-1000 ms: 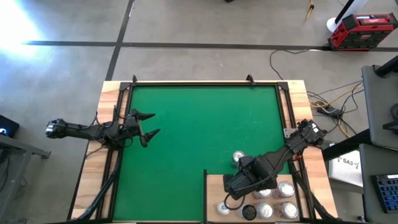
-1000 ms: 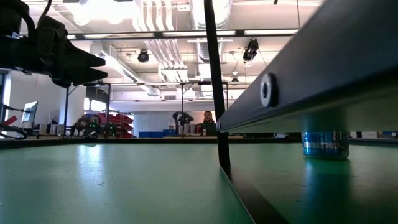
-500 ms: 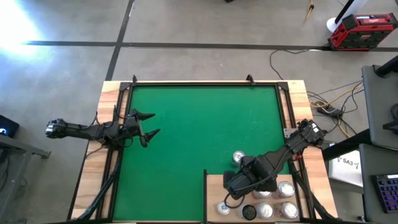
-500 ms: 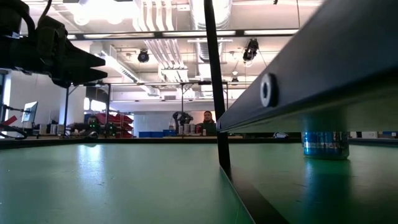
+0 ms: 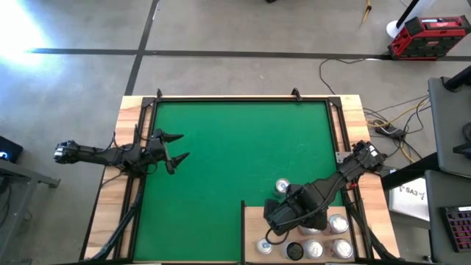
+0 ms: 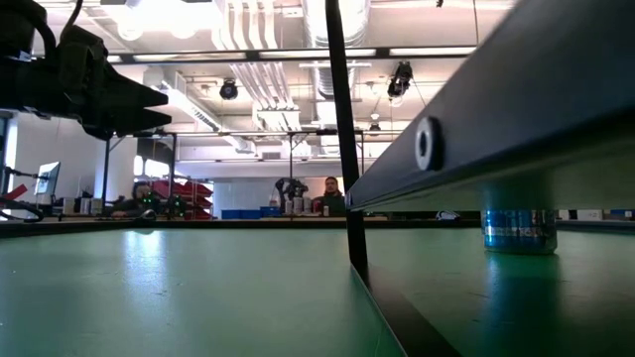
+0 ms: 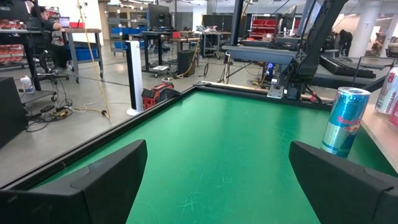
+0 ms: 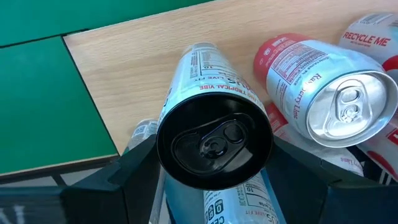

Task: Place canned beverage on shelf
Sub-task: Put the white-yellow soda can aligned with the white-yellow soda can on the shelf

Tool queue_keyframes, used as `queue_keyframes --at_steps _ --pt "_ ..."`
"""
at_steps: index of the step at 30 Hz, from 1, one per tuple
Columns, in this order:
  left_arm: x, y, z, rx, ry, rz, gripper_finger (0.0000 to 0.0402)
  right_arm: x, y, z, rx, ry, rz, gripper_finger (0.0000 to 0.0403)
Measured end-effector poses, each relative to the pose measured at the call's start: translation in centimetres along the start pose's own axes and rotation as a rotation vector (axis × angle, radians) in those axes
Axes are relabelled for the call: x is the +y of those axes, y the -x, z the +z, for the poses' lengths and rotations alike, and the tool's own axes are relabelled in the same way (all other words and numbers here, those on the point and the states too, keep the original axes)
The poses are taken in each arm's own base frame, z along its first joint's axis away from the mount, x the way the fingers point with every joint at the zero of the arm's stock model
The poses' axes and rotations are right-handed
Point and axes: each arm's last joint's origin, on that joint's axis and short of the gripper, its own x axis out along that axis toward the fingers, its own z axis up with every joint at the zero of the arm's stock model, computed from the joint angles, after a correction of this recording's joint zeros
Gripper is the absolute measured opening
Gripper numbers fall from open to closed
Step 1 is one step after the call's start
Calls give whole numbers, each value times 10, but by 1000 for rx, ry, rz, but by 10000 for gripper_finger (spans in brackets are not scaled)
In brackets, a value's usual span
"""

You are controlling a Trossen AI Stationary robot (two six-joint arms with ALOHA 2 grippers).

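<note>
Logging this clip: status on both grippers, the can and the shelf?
Right gripper over the shelf, jaws around a black-topped can. Left gripper open, waiting at the mat's left edge. Other cans crowd the shelf.

Overhead lighting even and bright; strong white glare (image 5: 18, 26) burns out the floor corner far behind the left gripper (image 5: 176, 149), and ceiling lamps (image 6: 149, 15) bloom in the low view. Green mat (image 5: 235, 147) carries soft sheen, shadows faint. Right wrist view: black-topped can (image 8: 214, 146) between the jaws sharp, dark fingers (image 8: 134, 171) at its sides blurred.
</note>
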Motion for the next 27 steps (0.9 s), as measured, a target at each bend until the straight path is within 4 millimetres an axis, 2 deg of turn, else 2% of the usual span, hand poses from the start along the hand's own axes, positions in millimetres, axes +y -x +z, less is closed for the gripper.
queue_keyframes --at_steps 18,27 --pt "0 0 0 0 0 0 378 3 -6 -4 10 -12 -5 245" --pt "0 0 0 0 0 0 378 4 -13 -6 1 11 -17 316"
